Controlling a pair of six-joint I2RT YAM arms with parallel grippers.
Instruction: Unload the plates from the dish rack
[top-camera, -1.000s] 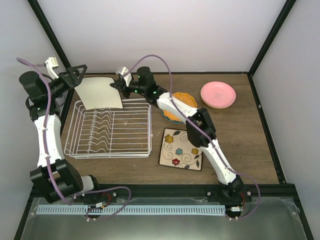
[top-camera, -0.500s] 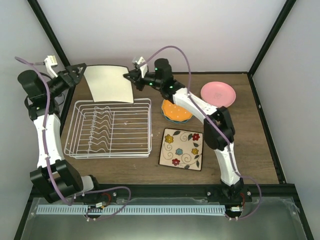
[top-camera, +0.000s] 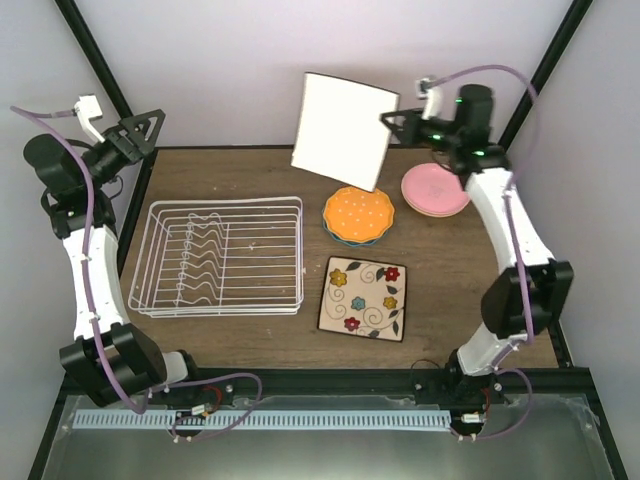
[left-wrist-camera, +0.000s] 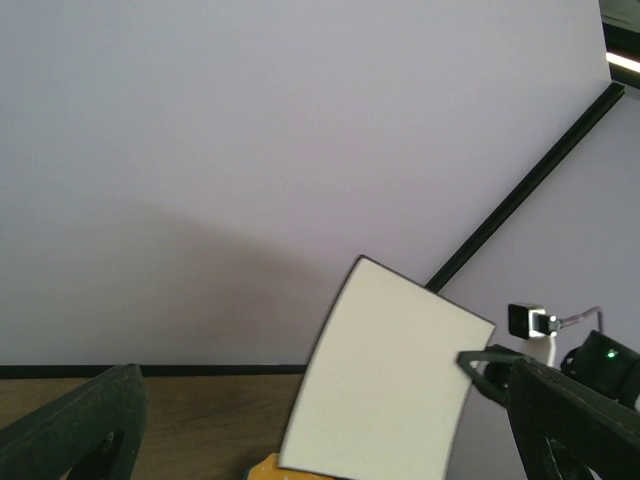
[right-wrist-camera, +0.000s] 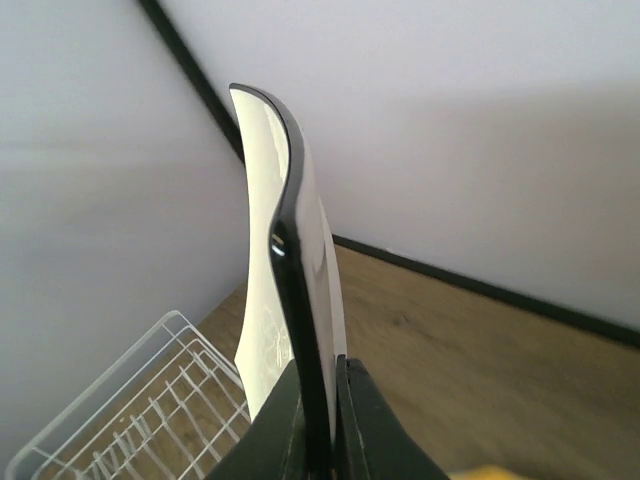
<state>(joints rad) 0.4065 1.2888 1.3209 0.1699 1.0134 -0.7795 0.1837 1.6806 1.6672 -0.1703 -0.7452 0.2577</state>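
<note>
Lab cell (black frame (top-camera: 541, 70), blank walls (top-camera: 200, 70)).

The right end effector (top-camera: 390, 119) holds a square cream plate (top-camera: 343, 130), seemingly by its edge.

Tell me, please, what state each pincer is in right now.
Left pincer: open, holding nothing.
Right pincer: closed on the plain square cream plate.

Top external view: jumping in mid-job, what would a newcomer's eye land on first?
The plain cream square plate hangs tilted in the air above the far side of the table, pinched at its edge by the right gripper. Next, the white dish rack on the left holds no plates. The flowered square plate, orange scalloped plate and pink plate sit to its right.
</note>
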